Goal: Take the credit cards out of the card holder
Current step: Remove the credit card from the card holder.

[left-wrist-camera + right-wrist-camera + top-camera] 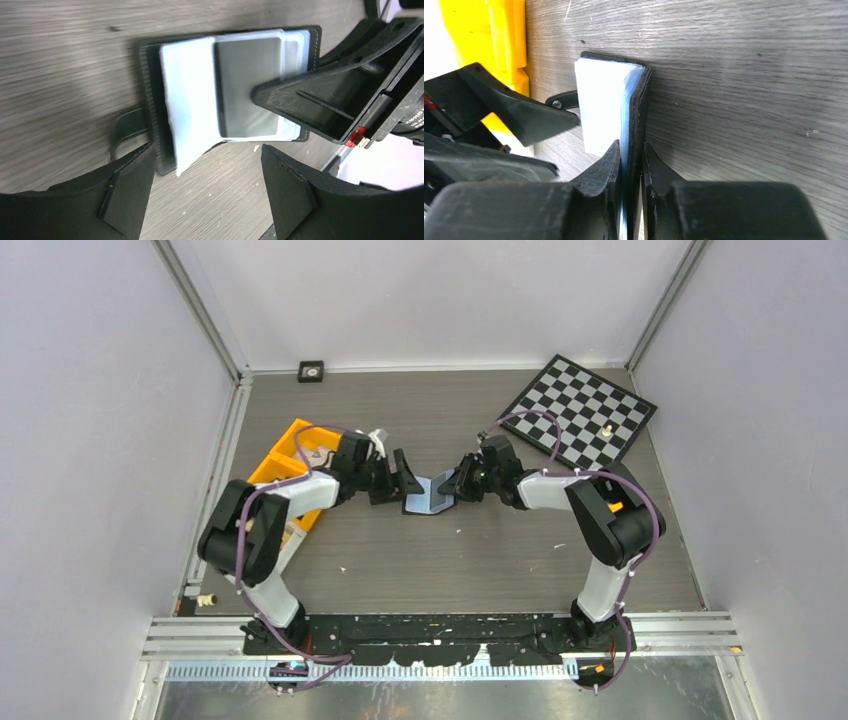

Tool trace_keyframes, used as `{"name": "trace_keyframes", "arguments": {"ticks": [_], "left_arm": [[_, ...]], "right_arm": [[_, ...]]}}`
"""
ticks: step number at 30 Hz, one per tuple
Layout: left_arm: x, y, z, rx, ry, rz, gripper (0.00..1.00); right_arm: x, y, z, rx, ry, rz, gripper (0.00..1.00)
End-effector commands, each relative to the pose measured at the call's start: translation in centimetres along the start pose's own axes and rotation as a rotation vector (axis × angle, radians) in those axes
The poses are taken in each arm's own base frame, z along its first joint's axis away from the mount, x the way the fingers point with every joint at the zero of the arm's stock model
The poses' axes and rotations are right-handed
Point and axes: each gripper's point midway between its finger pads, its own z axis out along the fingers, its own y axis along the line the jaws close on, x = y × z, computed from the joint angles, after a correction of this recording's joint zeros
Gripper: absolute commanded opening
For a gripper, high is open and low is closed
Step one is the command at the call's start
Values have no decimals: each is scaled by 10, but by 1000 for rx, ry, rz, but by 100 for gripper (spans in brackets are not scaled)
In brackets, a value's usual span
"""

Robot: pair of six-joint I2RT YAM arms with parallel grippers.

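Note:
The black card holder [428,496] lies open at the table's middle, its grey-blue inside showing. In the left wrist view its black cover [150,100] frames pale sleeves [190,100] and a grey card [247,87] in a clear pocket. No orange-tan card shows. My right gripper [630,155] is shut on one raised flap of the holder [642,100], cover and pale sleeves [599,110] together, and stands right of it in the top view [455,484]. My left gripper [206,165] is open and empty, just left of the holder [408,476], jaws apart over bare table.
An orange bin [290,465] stands left of the left gripper and shows in the right wrist view [499,35]. A checkerboard [583,410] with a small piece [606,428] lies at the back right. A small black square [311,370] sits at the back wall.

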Motion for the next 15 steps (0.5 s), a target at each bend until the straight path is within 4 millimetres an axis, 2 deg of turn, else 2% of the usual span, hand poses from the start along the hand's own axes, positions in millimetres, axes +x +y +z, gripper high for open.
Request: {"name": "trace_keyframes", "arguments": {"ticks": [1,3,5,7,8,10,11,13,15], "left_arm": [[-36,11,-35,-88,-221,3,79],[-42,6,-47,-79,-286,24,80],[-44,-7,-52,-11,-319,54,76],[-41,-35,-52,149,-304,97,64],[-43,-56,-52,265,-298,124,55],[-38,-79,-47,420,-230,114,45],[-34,-85,-45,480,-190,97,43],[-31,-83,-35,515,-150,41,43],[-30,-84,-31,531,-124,31,47]], "right_arm": [[-18,25,-17,-62,-68,-49,7],[-20,28,-21,-69,-83,-62,5],[-22,34,-26,-90,-104,-75,4],[-24,39,-32,-112,-124,-92,3],[-25,42,-34,-125,-131,-100,2],[-25,48,-38,-157,-138,-108,1],[-24,53,-40,-183,-138,-112,1],[-25,62,-45,-235,-153,-118,1],[-25,67,-50,-265,-166,-125,1]]}}
